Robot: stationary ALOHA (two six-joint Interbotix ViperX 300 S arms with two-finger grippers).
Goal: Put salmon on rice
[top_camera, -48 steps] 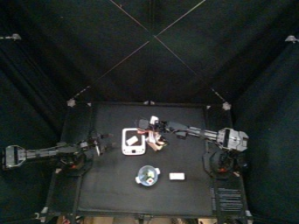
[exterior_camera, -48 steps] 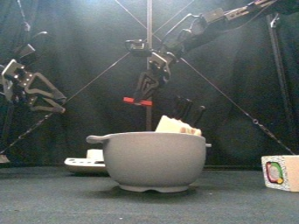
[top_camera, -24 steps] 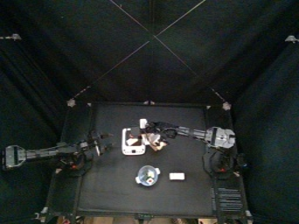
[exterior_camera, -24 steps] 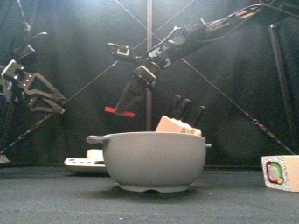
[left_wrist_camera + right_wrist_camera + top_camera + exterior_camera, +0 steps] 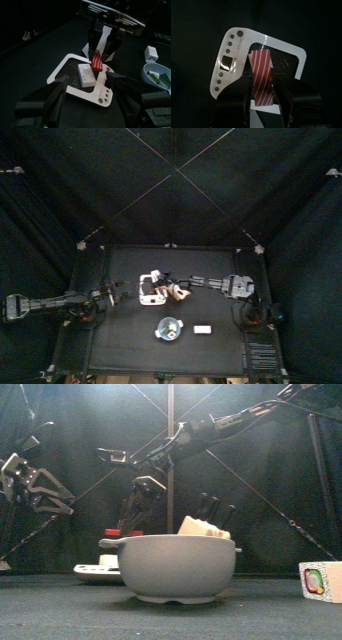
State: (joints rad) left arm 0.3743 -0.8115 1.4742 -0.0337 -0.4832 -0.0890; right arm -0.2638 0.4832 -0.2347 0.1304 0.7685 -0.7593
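Note:
The salmon (image 5: 261,77), a red slice with white stripes, is held level with my right gripper (image 5: 262,86) shut on it. In the left wrist view the salmon (image 5: 98,62) hangs just beside and above the white block of rice (image 5: 85,73), which lies on a white hot plate with buttons. I cannot tell whether the two touch. The slice hides the rice in the right wrist view. From the front, the salmon (image 5: 130,532) is low, by the bowl's left rim. My left gripper (image 5: 90,97) is open and empty, a little short of the hot plate.
A grey bowl (image 5: 170,569) holding pale pieces stands at the table's front middle. A small white box (image 5: 318,580) sits to its right. The hot plate lies left of centre, with the left arm (image 5: 54,305) resting at the table's left edge.
My right gripper has carried the salmon leftward and down, from well above the table to just over the hot plate. The left arm has not moved.

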